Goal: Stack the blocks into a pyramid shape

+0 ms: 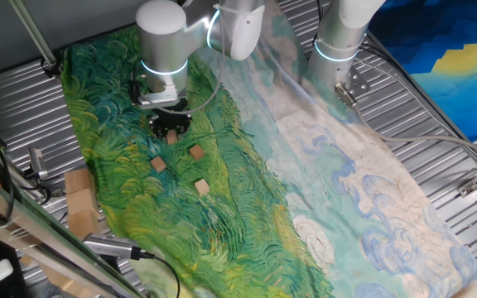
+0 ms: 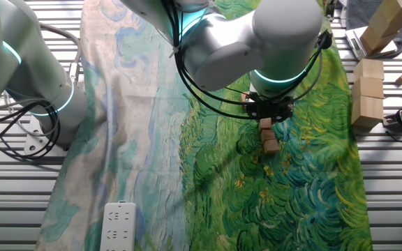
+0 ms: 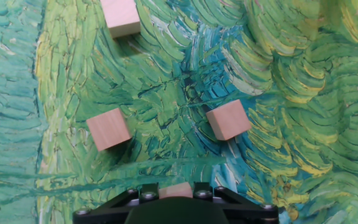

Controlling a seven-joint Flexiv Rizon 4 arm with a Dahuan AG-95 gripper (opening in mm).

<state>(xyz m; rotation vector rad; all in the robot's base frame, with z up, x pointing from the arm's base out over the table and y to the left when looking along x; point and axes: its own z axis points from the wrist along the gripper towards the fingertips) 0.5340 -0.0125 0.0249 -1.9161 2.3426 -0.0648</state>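
Note:
Three blocks lie apart on the green painted cloth: one (image 3: 120, 15) at the top of the hand view, one (image 3: 109, 129) at left and one (image 3: 228, 119) at right. In one fixed view they are the blocks at right (image 1: 197, 152), left (image 1: 157, 165) and nearest the camera (image 1: 201, 188). A fourth block (image 3: 178, 189) sits between the fingers of my gripper (image 3: 176, 186), which is shut on it. From the side, the gripper (image 1: 171, 128) hangs over the cloth behind the loose blocks with the held block (image 1: 172, 138) at its tip. The other fixed view shows the gripper (image 2: 267, 111) with blocks (image 2: 270, 137) just below it.
A tan cardboard-like piece (image 1: 79, 203) lies off the cloth at the left edge. Larger wooden boxes (image 2: 368, 90) stand to the right of the cloth. A second robot arm (image 1: 342, 37) stands at the back. A white power strip (image 2: 119, 224) lies on the pale cloth.

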